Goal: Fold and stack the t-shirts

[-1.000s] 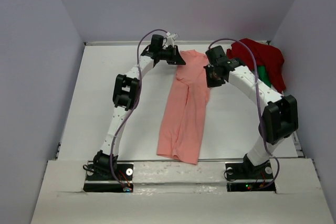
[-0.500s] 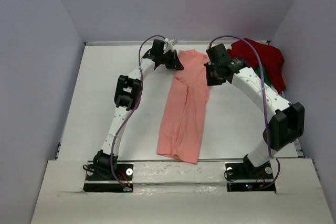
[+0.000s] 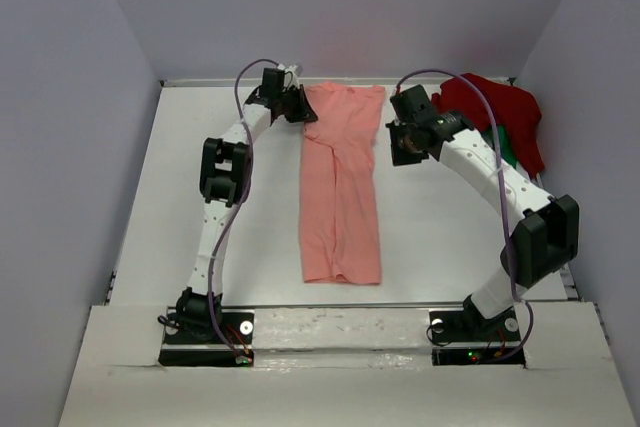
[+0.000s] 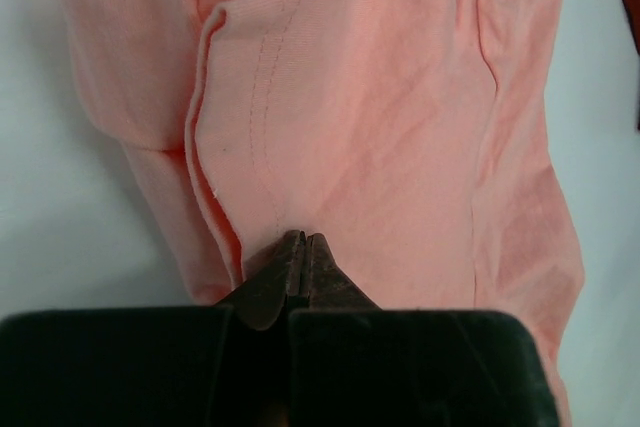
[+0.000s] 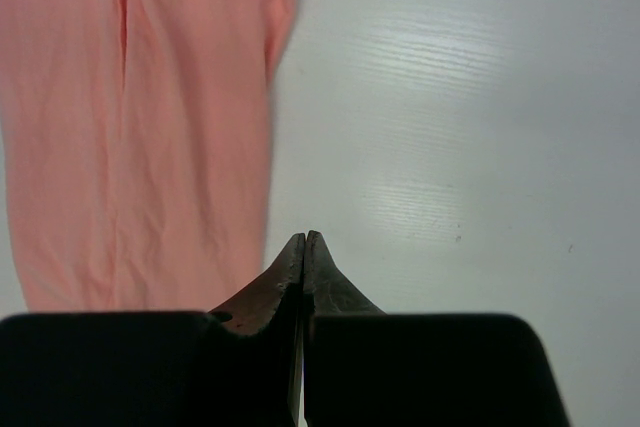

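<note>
On the white table (image 3: 200, 207), a salmon-pink t-shirt (image 3: 340, 197) is laid out mid-table as a long folded strip. Its far left corner is pressed down and dragged left by the left gripper (image 4: 302, 239). The right gripper (image 5: 304, 237) is kept pressed together, nothing in it, just beside the shirt's right edge. A dark red t-shirt (image 3: 495, 107) is heaped far right.

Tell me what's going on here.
A t-shirt fold is under way. The salmon-pink t-shirt lies on the table as a long narrow strip, sides folded in. The left tool is shut at its far left corner, pressing on the cloth. The right tool is shut and empty beside the shirt's right edge. A dark red t-shirt and a green one sit heaped in the far right corner.
</note>
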Robot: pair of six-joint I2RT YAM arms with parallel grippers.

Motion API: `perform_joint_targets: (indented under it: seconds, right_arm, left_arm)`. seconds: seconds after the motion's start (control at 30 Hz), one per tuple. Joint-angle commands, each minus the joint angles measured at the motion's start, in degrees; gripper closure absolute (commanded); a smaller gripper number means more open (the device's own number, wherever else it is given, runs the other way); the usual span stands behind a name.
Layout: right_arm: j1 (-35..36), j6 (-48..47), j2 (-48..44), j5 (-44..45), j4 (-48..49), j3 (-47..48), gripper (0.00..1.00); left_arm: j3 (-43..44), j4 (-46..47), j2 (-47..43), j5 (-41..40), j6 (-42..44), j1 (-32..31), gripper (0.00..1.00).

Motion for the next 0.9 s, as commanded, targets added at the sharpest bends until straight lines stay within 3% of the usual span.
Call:
perform_joint_targets:
  seconds: [0.0, 0.23, 0.43, 0.47, 0.5, 0.6, 0.67, 0.77, 0.87]
  right_arm:
    - [0.49, 1.06, 0.43, 0.27, 1.08, -0.74, 1.00]
    - [1.01, 1.06, 2.37, 0.00, 4.77, -4.78, 1.00]
    - [2.94, 1.50, 3.16, -0.26, 7.85, -9.18, 0.99]
    - [3.47, 1.85, 3.16, -0.26, 7.94, -9.44, 0.94]
    - [4.34, 2.20, 2.99, -0.35, 7.77, -9.36, 0.78]
    - [5.50, 3.25, 0.79, -0.26, 7.59, -10.23, 0.52]
    - [6.20, 3.87, -2.35, -1.58, 8.20, -12.42, 0.47]
    - [6.73, 5.44, -6.58, -5.00, 8.99, -17.34, 0.44]
    - [8.92, 7.90, -16.41, -13.16, 11.37, -24.80, 0.46]
  left_arm:
    - [-3.24, -5.52, -2.28, -5.05, 3.16, 1.69, 1.00]
    - [-4.73, -4.56, -4.99, -2.41, 4.04, 1.26, 1.00]
    - [-10.97, -3.14, -17.99, -6.71, 7.12, -2.43, 0.96]
    - [-11.15, -3.23, -21.14, -7.94, 6.51, -2.87, 0.89]
    - [-11.33, -3.49, -22.74, -8.99, 6.07, -3.31, 0.86]
    - [-12.12, -6.65, -29.50, -16.01, 7.98, -6.47, 0.73]
    - [-12.65, -10.60, -33.89, -25.76, 9.40, -9.98, 0.61]
    - [-15.09, -17.72, -40.47, -37.08, 6.69, -13.06, 0.61]
    - [-29.73, -20.02, -48.22, -35.65, -0.42, -14.39, 0.61]
